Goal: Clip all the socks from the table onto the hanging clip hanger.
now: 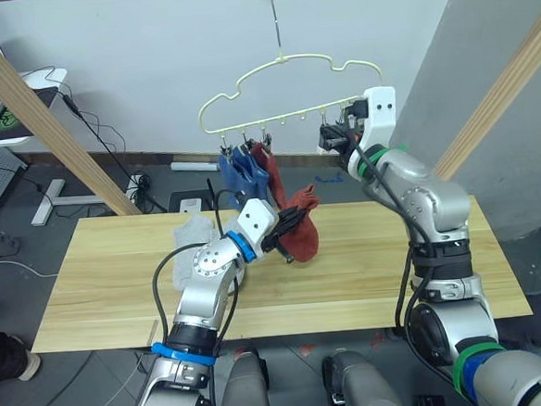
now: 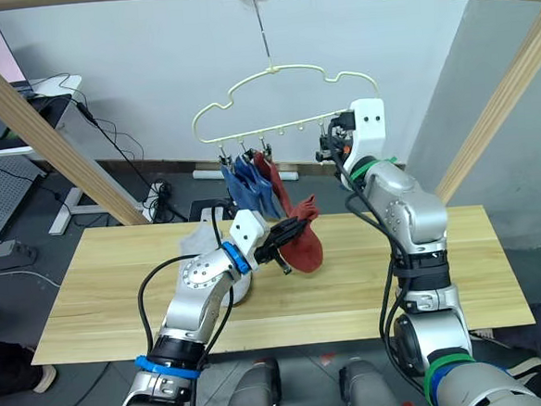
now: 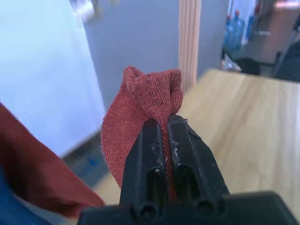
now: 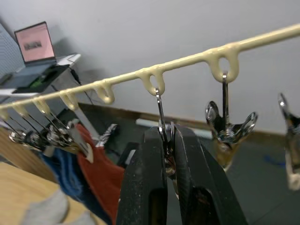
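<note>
Left gripper (image 3: pixel 161 129) above counter (image 1: pixel 424 267) centre, fingers pinching rust red sock (image 3: pixel 140 112) lifted clear of surface. Right gripper (image 4: pixel 168 140) raised at clip hanger (image 1: pixel 285 81), fingers pressed onto metal clip (image 4: pixel 164 126) on bottom bar. Two blue socks (image 1: pixel 241 173) and one red sock (image 1: pixel 268 166) hang clipped toward hanger's 7 o'clock end. Grey socks (image 1: pixel 191 235) lie on counter at 9 o'clock of left gripper.
</note>
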